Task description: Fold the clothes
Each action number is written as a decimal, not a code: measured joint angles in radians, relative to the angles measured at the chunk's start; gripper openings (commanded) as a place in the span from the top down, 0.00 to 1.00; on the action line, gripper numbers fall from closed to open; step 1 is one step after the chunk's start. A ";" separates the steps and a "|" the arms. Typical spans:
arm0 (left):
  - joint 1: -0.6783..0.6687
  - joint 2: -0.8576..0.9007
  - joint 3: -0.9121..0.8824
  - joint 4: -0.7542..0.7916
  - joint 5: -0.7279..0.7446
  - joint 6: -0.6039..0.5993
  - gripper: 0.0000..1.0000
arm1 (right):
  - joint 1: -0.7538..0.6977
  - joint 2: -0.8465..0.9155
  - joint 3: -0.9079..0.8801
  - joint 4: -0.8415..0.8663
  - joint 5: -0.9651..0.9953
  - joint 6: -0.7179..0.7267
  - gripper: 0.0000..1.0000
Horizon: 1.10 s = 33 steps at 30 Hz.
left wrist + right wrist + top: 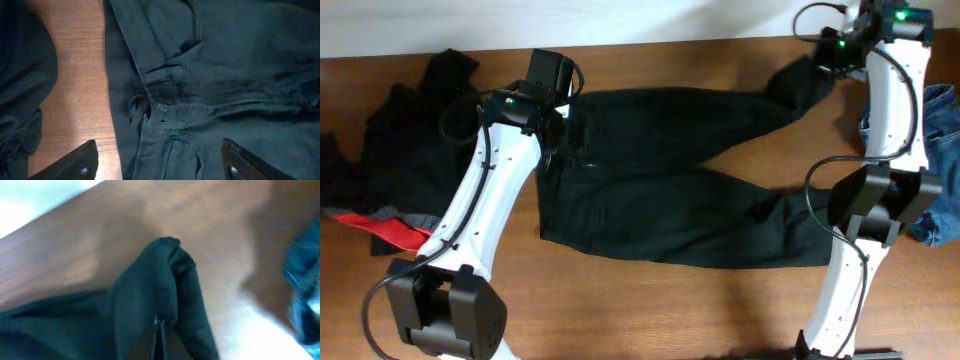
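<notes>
Left tool (160, 152) spread above waistband (165, 107) of limp black trousers (660, 190); right tool (161, 330) pinching bunched cuff (165, 265).

The middle of the brown wooden worktop (670, 310) is covered by the long black trousers (660, 180), spread flat from arm to arm. A bare strip is offered along the front edge between the two arms, and a narrower one along the back edge. The front-left corner is crossed by the white left arm (480, 200). The left edge is blocked by a heap of limp black garments (390, 140) with a red-and-grey edge (390, 230). A narrow bare lane is seen between heap and trousers. The back-right corner is closed off by the white right arm (890, 100), and the right edge by crumpled blue denim jeans (940, 130).
</notes>
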<state>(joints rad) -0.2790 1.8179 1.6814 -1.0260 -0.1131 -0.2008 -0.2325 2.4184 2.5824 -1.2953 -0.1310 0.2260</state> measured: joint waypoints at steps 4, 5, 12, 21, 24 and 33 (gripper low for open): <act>0.000 0.000 0.000 0.016 0.000 0.000 0.22 | -0.023 0.000 -0.086 -0.036 0.065 0.039 0.96; 0.000 0.000 0.000 0.018 0.000 0.000 0.22 | -0.027 0.000 -0.119 -0.035 0.072 0.042 0.91; 0.000 0.000 0.000 0.021 0.000 0.000 0.22 | -0.046 0.011 -0.410 0.065 0.106 0.061 0.16; 0.000 0.007 0.000 0.027 0.000 0.003 0.35 | -0.045 0.018 -0.307 0.120 -0.006 0.006 0.39; 0.000 0.043 0.000 0.037 0.000 0.007 0.62 | -0.043 0.017 -0.221 0.139 -0.047 -0.040 0.82; 0.000 0.253 0.000 0.140 0.023 0.019 0.97 | -0.011 0.017 -0.204 0.134 -0.079 -0.120 0.96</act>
<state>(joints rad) -0.2790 2.0712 1.6817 -0.8864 -0.0898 -0.1822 -0.2440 2.4355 2.3787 -1.1618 -0.2104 0.1059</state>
